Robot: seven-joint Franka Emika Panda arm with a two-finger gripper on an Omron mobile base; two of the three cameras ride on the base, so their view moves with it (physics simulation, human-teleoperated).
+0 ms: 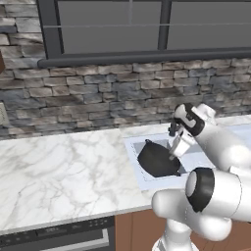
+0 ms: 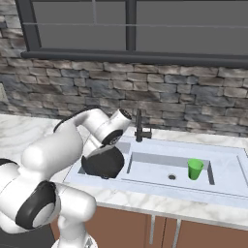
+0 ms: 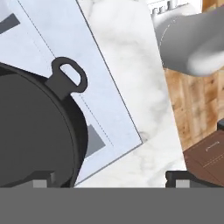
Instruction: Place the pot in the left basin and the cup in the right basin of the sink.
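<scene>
Matte-black and squat, the pot (image 2: 103,162) rests tilted by my gripper (image 1: 175,155), one finger (image 3: 43,183) against its wall in the hand view and the jaws spread wide, so they do not clamp it. It sits in the left basin (image 1: 182,169) of the pale sink (image 2: 227,186), its loop handle (image 3: 69,75) out over the flat rim. I judge the pot step nearly done: back the open gripper away next, while the green cup (image 2: 195,169) already stands in the right basin (image 2: 160,169), beside marble-veined counter (image 1: 59,171).
</scene>
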